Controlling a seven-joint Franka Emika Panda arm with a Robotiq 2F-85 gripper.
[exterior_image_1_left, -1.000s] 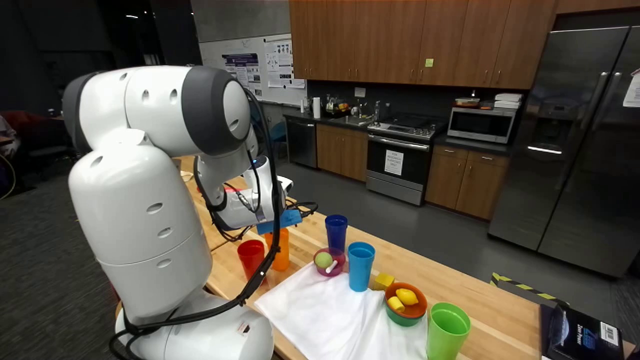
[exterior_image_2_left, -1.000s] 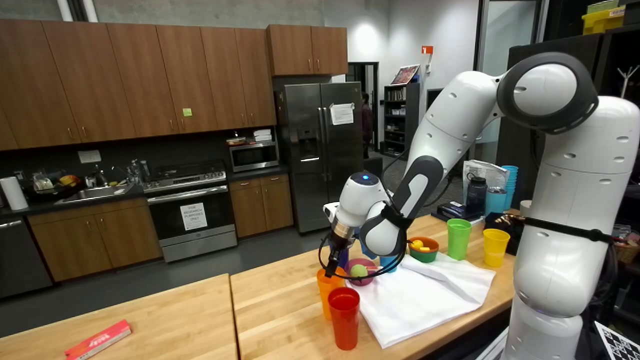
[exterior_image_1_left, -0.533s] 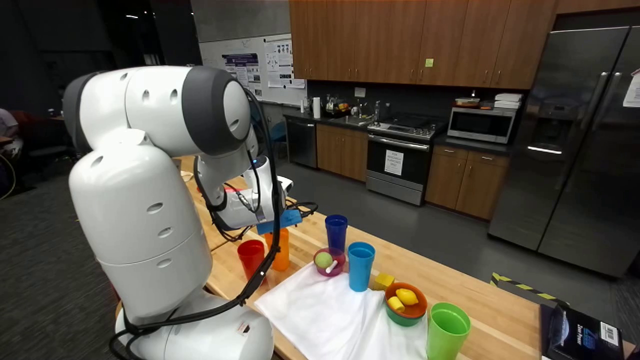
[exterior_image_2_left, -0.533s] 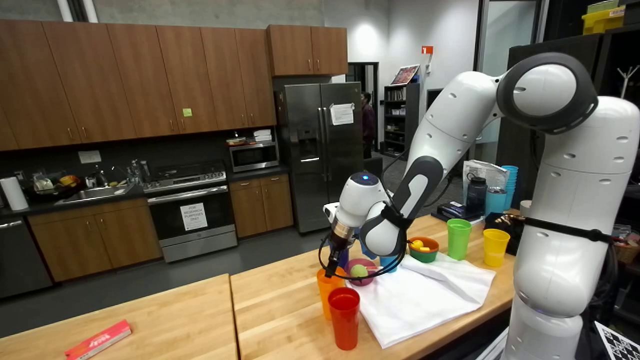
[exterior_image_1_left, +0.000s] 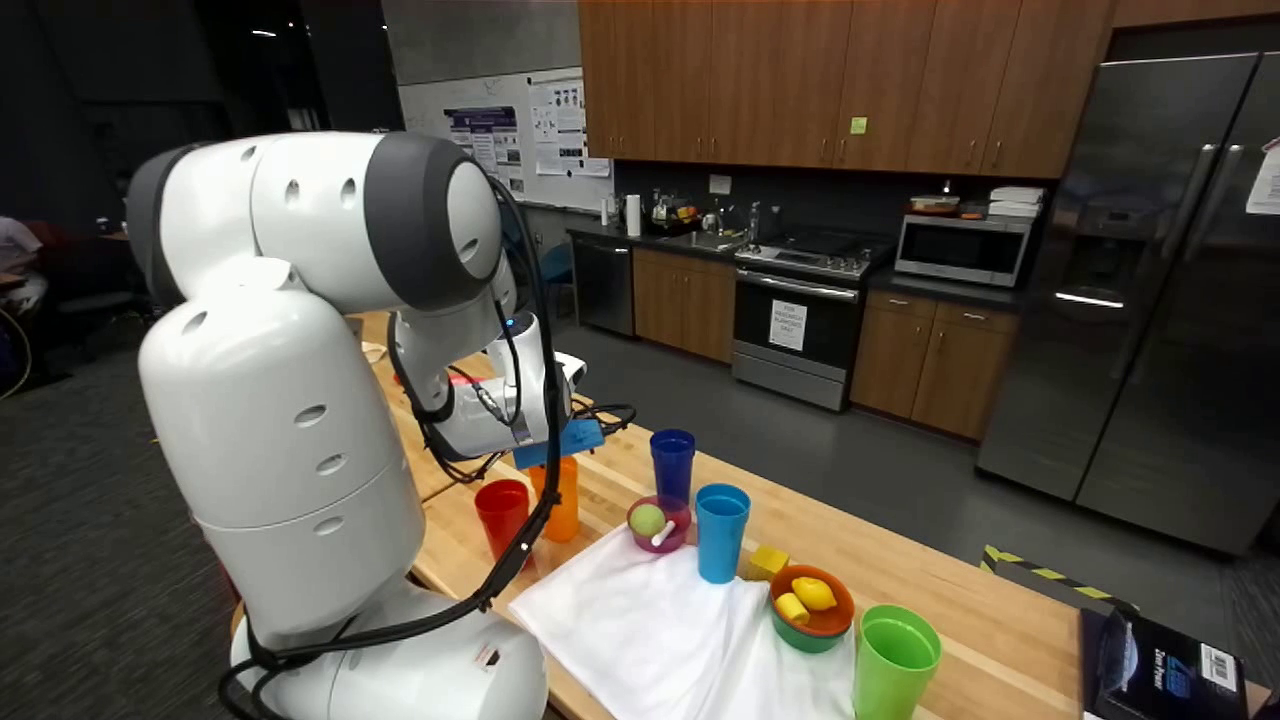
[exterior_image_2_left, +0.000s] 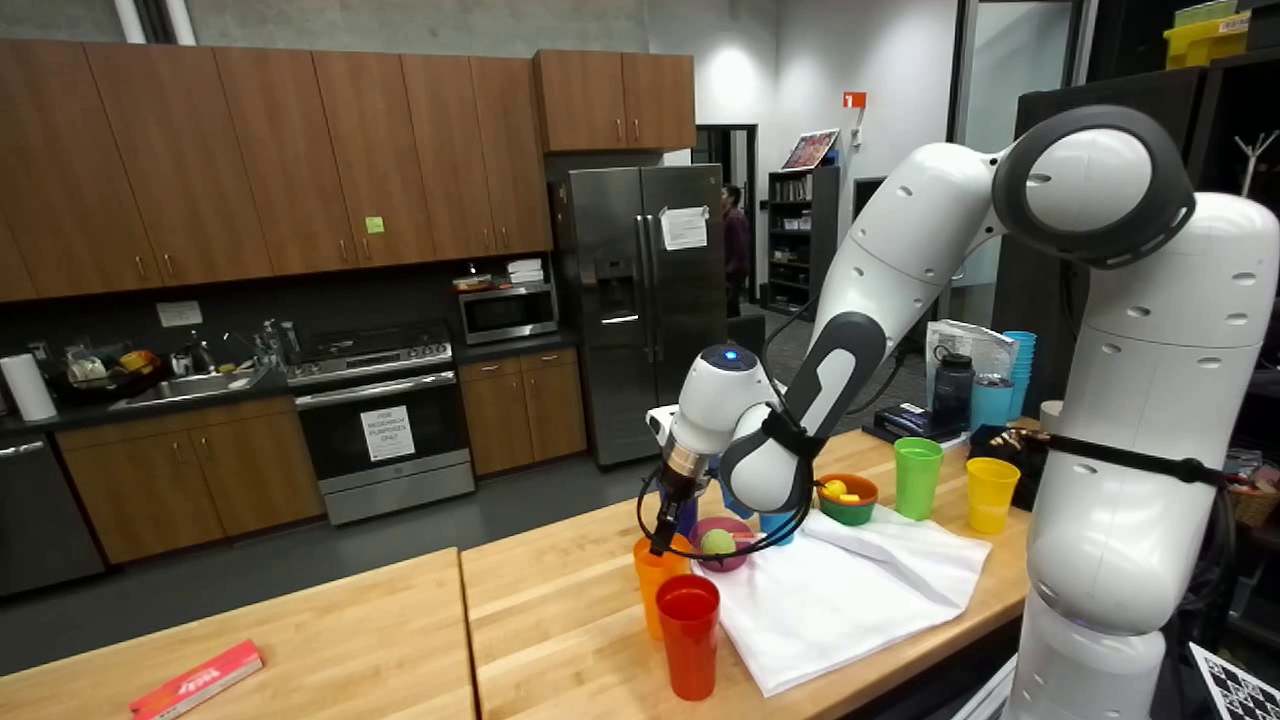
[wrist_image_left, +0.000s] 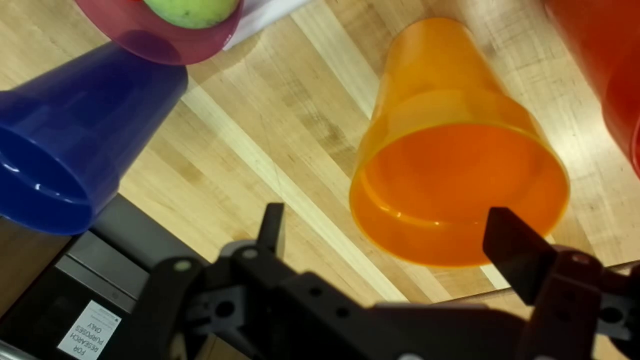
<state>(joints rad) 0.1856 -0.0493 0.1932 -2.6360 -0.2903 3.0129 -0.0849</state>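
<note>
Wooden counter (wrist_image_left: 295, 135), wrist view: jaws spread near an orange cup (wrist_image_left: 457, 145), right of centre; likely approach step, next needing centring.

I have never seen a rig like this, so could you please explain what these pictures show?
This is a robot arm, ending in two black fingers. The two room pictures come from cameras outside the robot; the close one comes from a camera on its wrist.

On the wooden table stand an orange cup, red cup, dark blue cup, light blue cup, green cup and yellow cup. There is also a white cloth, a purple bowl with a green round item, and an orange-and-green bowl with yellow items. Nothing appears to be held: the fingers are wide apart, and in the wrist view one overlaps the orange cup's mouth. I cannot tell whether it touches.
</note>
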